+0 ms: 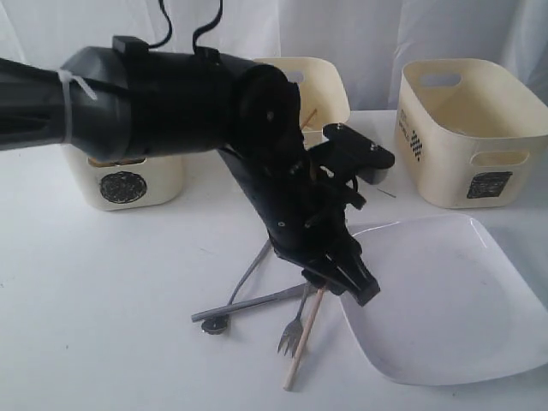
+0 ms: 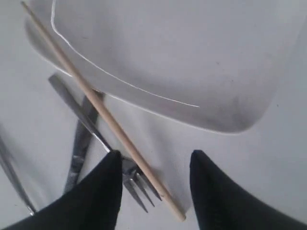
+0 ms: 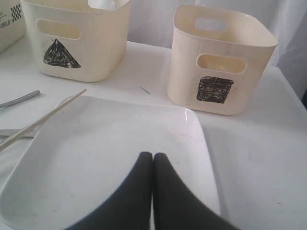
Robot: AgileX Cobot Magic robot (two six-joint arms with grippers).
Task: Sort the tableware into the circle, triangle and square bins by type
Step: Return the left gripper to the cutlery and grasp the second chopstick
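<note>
Three bins [image 1: 469, 128]; one each of plate [image 1: 445, 308], fork [image 1: 293, 330], knife [image 1: 253, 303], spoon [image 1: 250, 267]; two chopsticks.

Between the spread jaws of my left gripper [image 2: 156, 160] lie the wooden chopstick [image 2: 96, 101] and steel fork [image 2: 134, 179]; the large square white plate [image 2: 192, 57] crowds just beyond, bare bench [image 2: 271, 167] beside

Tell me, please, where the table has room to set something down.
Free: the table between circle bin and cutlery. Crowded: fork, chopstick and other cutlery by the plate, under the left pincer.
</note>
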